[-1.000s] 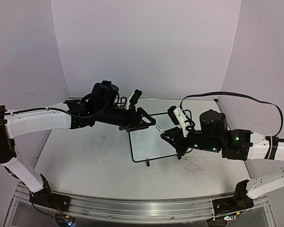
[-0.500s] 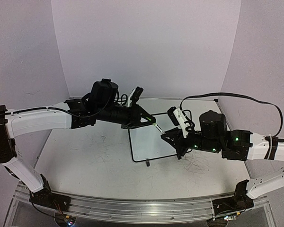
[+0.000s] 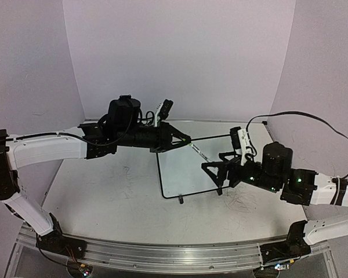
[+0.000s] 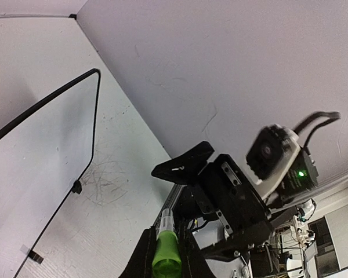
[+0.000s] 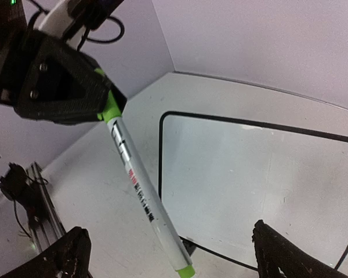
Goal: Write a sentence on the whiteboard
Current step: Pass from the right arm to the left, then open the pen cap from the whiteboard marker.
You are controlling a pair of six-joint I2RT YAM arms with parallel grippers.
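Note:
The whiteboard (image 3: 182,174) lies flat on the table between the two arms; its surface looks blank in the left wrist view (image 4: 35,156) and the right wrist view (image 5: 261,174). A white marker (image 3: 200,153) with green ends hangs above the board's middle. My left gripper (image 3: 182,141) is shut on the marker's green end (image 4: 165,255). The marker (image 5: 142,191) slants down from it, and its free tip lies between the wide-open fingers of my right gripper (image 5: 174,255) without touching either one. In the top view the right gripper (image 3: 216,175) stands open just right of the tip.
The white tabletop (image 3: 104,191) carries old pen scribbles, thickest right of the board (image 3: 240,202). Two black board feet stick out at the board's near edge. Purple walls close the back and sides. A metal rail (image 3: 162,255) runs along the near edge.
The left gripper has closed on the marker's end. The right gripper has let go of the marker, opened wide and drawn back to the right.

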